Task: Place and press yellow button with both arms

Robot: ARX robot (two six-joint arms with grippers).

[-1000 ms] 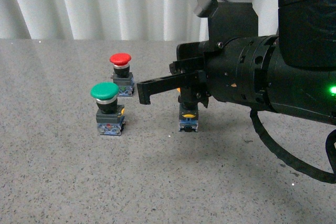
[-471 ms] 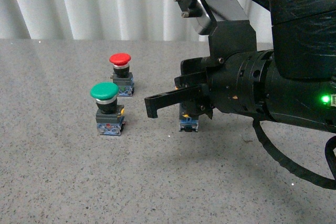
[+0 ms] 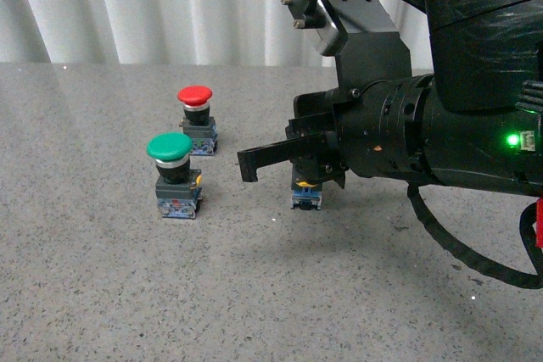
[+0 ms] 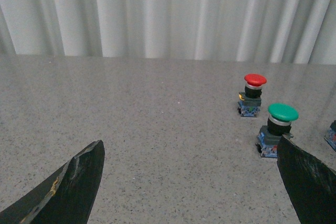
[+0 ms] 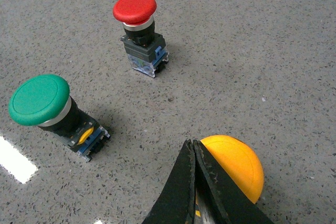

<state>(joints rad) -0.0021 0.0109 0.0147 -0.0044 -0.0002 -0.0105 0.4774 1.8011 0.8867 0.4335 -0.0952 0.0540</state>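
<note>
The yellow button (image 3: 305, 198) stands on the grey table, and only its blue-grey base shows under my right arm in the front view. In the right wrist view its yellow cap (image 5: 236, 166) lies right beside and partly under my shut right gripper (image 5: 191, 145). In the front view the right gripper (image 3: 247, 164) reaches left over the button, its tips past the cap. I cannot tell if it touches the cap. My left gripper (image 4: 191, 182) is open and empty, low over bare table, well away from the buttons.
A green-capped button (image 3: 172, 148) stands left of the yellow one, and a red-capped button (image 3: 194, 95) stands behind it. Both show in the right wrist view (image 5: 39, 98) (image 5: 135, 8) and left wrist view (image 4: 282, 112) (image 4: 255, 80). A white curtain (image 3: 127, 6) backs the table (image 3: 127, 294).
My right gripper has come down and shifted slightly right over the yellow button. The yellow button has moved slightly back and right; the other buttons have not moved.
</note>
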